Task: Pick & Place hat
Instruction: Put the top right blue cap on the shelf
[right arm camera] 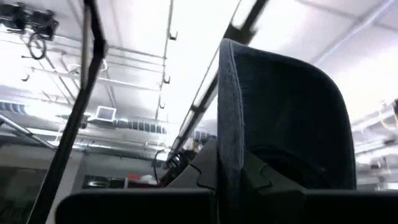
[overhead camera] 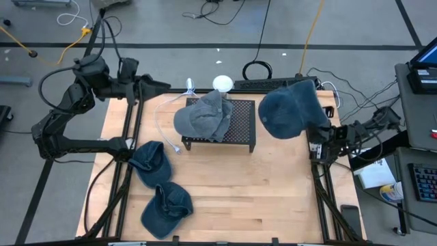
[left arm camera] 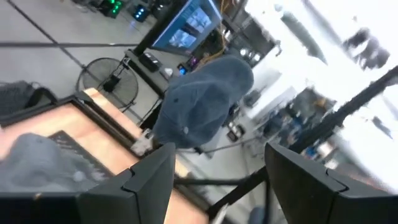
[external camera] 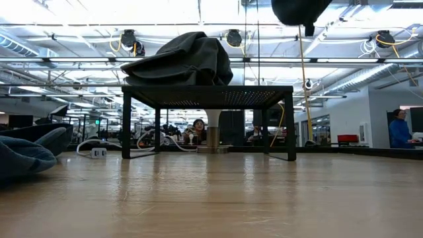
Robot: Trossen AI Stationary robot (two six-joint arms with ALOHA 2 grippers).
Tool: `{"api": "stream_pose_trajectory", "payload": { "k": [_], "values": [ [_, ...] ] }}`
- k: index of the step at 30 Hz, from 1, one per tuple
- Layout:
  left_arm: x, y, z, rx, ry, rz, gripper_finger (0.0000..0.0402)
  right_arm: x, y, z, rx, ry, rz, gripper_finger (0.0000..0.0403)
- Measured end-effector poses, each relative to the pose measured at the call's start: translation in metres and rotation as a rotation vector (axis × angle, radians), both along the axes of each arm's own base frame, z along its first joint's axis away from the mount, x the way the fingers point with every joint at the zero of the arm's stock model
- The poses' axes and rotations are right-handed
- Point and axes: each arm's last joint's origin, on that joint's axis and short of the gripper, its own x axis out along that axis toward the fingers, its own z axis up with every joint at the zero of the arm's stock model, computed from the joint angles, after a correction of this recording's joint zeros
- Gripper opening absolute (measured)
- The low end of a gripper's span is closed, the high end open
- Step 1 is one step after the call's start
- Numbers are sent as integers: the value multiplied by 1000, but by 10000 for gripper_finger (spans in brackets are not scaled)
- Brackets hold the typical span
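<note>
Holding a blue hat point(overhead camera: 288, 109) aloft over the table's right side, the right gripper point(right arm camera: 239, 177) is clamped on its fabric, seen up close in the right wrist view. Two more hats point(overhead camera: 151, 162) point(overhead camera: 166, 207) lie on the table point(overhead camera: 273, 191) at front left; the low view shows just one. A grey hat point(overhead camera: 205, 116) rests on the black stand point(overhead camera: 239, 126). Farthest back left, the left gripper point(left arm camera: 217, 180) waits with jaws apart, empty.

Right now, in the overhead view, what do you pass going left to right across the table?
Left gripper, open → two dark blue denim caps → grey cap on the black mesh stand → blue denim cap gripped aloft by the right gripper.
</note>
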Motion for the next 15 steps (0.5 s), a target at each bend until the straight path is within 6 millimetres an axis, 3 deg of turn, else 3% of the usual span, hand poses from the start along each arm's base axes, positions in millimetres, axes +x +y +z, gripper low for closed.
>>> {"api": "stream_pose_trajectory", "payload": {
  "k": [8,15],
  "values": [
    [7,5,16,-36,-164,-6,253,14,-15,50,-45,-103,-87,4],
    [21,25,14,-62,-143,-47,253,60,-37,90,-109,-73,-69,4]
  ]
}}
